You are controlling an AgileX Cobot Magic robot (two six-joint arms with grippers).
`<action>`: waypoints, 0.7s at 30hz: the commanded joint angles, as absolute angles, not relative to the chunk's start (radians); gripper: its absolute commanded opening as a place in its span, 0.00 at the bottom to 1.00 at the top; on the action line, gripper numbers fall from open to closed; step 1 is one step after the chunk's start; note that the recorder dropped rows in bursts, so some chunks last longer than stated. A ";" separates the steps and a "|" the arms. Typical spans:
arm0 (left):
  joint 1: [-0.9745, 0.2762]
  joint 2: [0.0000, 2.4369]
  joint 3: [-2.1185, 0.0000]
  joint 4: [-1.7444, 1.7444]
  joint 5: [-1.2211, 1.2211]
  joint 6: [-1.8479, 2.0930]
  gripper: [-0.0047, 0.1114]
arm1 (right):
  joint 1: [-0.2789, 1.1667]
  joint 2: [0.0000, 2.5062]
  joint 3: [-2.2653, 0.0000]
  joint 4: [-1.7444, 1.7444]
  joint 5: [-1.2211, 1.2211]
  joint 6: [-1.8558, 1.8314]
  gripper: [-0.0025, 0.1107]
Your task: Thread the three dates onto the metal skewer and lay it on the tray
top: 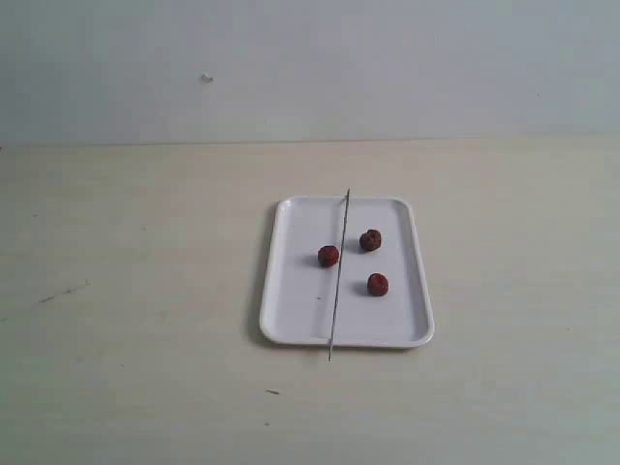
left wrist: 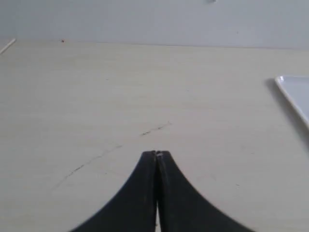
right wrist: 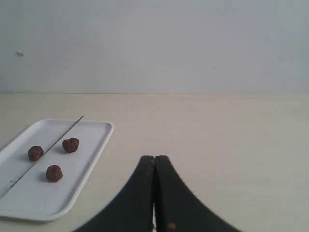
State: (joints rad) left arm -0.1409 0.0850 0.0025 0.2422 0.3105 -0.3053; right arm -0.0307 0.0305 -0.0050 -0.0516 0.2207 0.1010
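On the table [top: 145, 291], exterior view: metal skewer [top: 339, 276] lies lengthwise across the tray [top: 291, 325], bare. One date [top: 328, 256] sits just left of it, browner date [top: 370, 240] and third date [top: 378, 284] to its right. Nothing threaded yet (every step remains). No arm visible.

Left wrist view: left gripper [left wrist: 156, 155] closed, empty, well above the table, tray corner just in frame.

Right wrist view: right gripper [right wrist: 154, 158] closed, empty, well apart from the tray.

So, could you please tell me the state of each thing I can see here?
Tray: flat on the table, holding the dates and skewer.
Skewer: bare, lying lengthwise across the tray, both tips past the rim.
Three dates: loose on the tray, none threaded.
Left gripper: shut, empty.
Right gripper: shut, empty.
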 commanded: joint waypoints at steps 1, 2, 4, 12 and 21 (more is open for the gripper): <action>-0.139 0.077 0.000 0.266 0.138 -0.269 0.04 | -0.036 0.023 0.000 -0.053 0.219 0.098 0.02; -0.139 0.077 0.000 0.265 0.085 -0.273 0.04 | -0.036 0.023 0.000 -0.053 0.219 0.098 0.02; -0.139 0.077 0.000 0.265 -0.042 -0.329 0.04 | -0.036 0.023 0.000 -0.053 0.219 0.098 0.02; -0.139 0.077 0.000 0.265 -0.302 -0.761 0.04 | -0.036 0.023 0.000 -0.053 0.219 0.098 0.02; -0.139 0.132 -0.152 0.062 -0.496 -0.827 0.04 | -0.036 0.023 0.000 -0.053 0.219 0.098 0.02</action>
